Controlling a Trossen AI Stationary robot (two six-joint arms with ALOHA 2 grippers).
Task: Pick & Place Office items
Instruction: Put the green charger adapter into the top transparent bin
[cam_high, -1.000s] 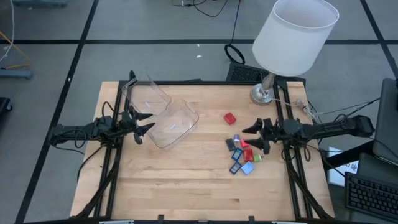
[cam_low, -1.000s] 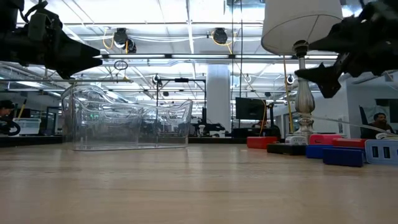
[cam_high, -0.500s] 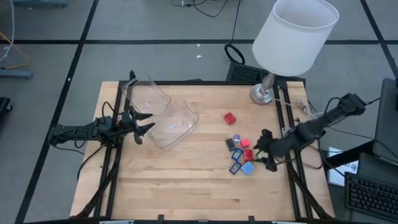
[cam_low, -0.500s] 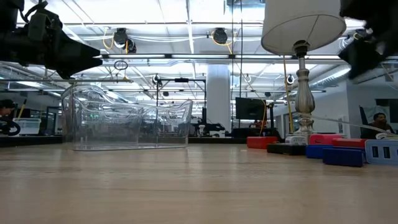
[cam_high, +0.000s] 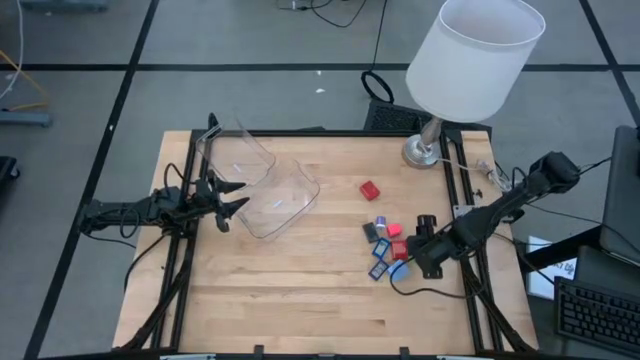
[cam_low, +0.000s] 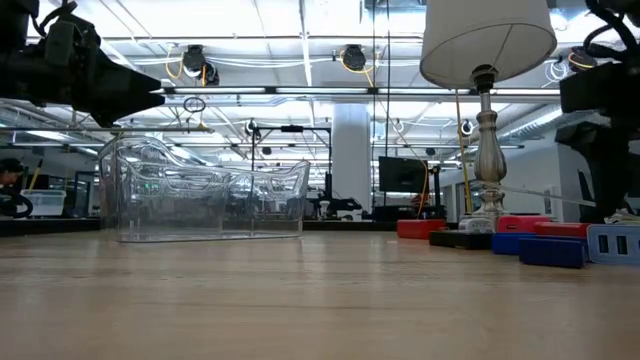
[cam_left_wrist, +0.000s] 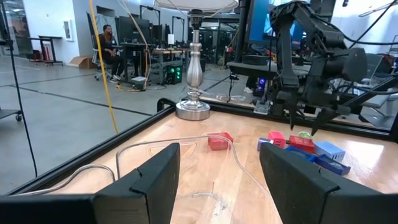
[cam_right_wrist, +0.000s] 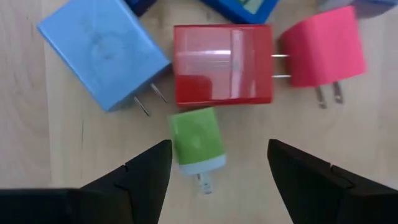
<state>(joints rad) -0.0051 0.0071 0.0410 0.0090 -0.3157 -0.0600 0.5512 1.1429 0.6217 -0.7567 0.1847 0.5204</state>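
The office items are small plug-like blocks in a cluster (cam_high: 385, 248) lying flat at the table's right. They include a red one (cam_right_wrist: 222, 64), a pink one (cam_right_wrist: 323, 53), a light blue one (cam_right_wrist: 102, 53) and a small green one (cam_right_wrist: 198, 143). A lone red cube (cam_high: 370, 189) lies farther back. My right gripper (cam_high: 412, 255) points down over the cluster's right side, open, its fingers on either side of the green piece and above it (cam_right_wrist: 214, 177). My left gripper (cam_high: 235, 196) waits level and open at the left edge, by a clear container (cam_high: 272, 196).
A lamp with a white shade (cam_high: 478, 55) stands on its metal base (cam_high: 425, 150) at the back right corner. The clear container lies left of centre with a second clear piece (cam_high: 235, 150) behind it. Bare wood (cam_high: 290, 290) fills the table's near half.
My right gripper has swung from pointing level toward the table's left to pointing steeply down. It has moved toward the near edge and now hangs over the cluster. The items and my left gripper have kept still.
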